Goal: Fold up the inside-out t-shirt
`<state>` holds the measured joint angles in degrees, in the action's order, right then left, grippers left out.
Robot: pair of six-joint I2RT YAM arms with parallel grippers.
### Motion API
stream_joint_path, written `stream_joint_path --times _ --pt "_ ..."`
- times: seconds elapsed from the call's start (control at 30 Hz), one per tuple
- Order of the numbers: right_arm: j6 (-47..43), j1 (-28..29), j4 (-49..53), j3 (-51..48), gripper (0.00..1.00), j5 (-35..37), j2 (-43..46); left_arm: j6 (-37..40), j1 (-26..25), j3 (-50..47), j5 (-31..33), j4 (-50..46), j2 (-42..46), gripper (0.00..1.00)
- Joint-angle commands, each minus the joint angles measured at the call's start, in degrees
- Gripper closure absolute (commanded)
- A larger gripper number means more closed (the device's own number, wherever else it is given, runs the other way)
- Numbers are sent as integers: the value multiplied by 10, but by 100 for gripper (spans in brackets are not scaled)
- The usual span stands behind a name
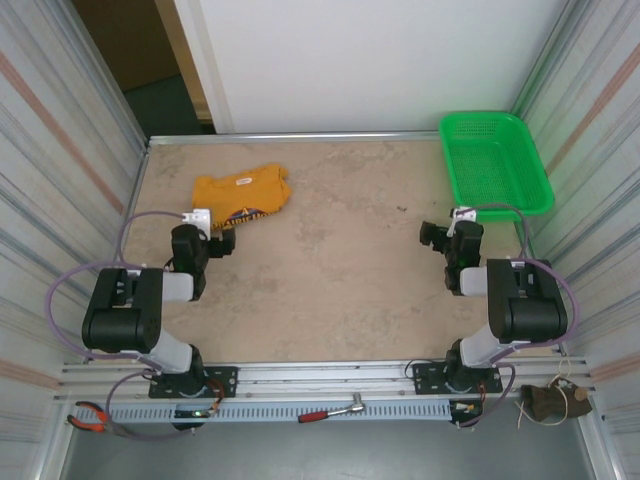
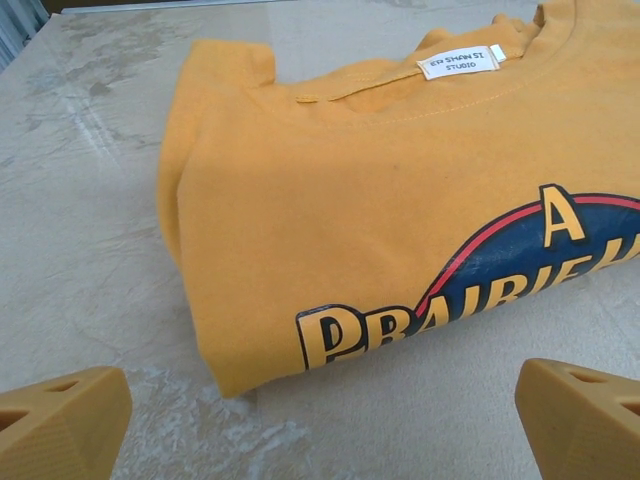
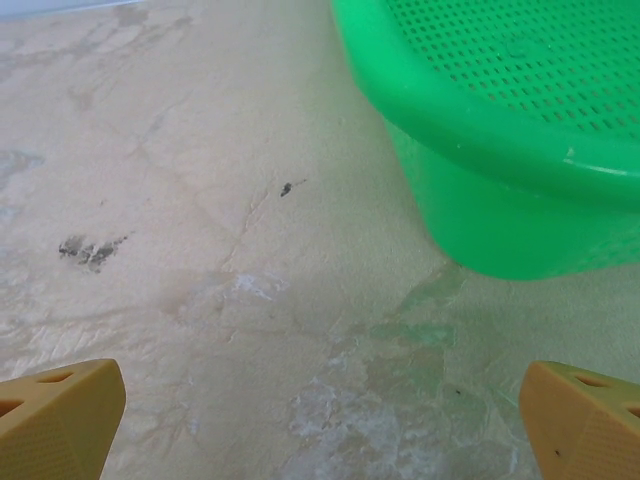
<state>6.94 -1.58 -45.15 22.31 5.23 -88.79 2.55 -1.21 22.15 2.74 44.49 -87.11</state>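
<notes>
Your left jaws stand wide apart with nothing clamped; in the left wrist view their two ochre tips sit at either lower corner, with only the mottled beige tabletop [image 2: 80, 210] between them. Just ahead of those jaws, apart from both tips, lies the right-side-out t-shirt [image 2: 350, 220]. It is a mustard-orange bundle lying flat on the tabletop, and its rounded, doubled-over edge is the part nearest the jaws. On that near edge, ahead and to the right of the jaws, you see the dark blue oval graphic [image 2: 520, 265] with a red arc and orange lettering that starts "PRAIRIE", plus a lone "A" above. Farther ahead, at the collar, a white neck label [image 2: 458, 63] faces up, and a sleeve folds in ahead and to the left. From the overhead camera the t-shirt [image 1: 240, 198] lies directly in front of your left arm [image 1: 190, 262], whose jaws end just at the shirt's near edge. Whether they touch the cloth there, I cannot tell. Your right jaws are also spread wide and hold nothing, with bare tabletop [image 3: 200, 220] between the tips. Ahead and to the right of them stands a green perforated plastic basket [image 3: 480, 200], its wall near but apart from the right tip. A dark smudge [image 3: 90, 250] marks the surface ahead and to the left. Seen from overhead, the basket [image 1: 545, 205] sits just beyond your right arm [image 1: 465, 262], well apart from the t-shirt.
</notes>
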Motion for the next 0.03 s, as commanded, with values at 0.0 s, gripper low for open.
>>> stream_joint_path --times 0.0 --pt "-13 0 -18 5 1 -6 6 -5 2 9 -4 14 7 1"
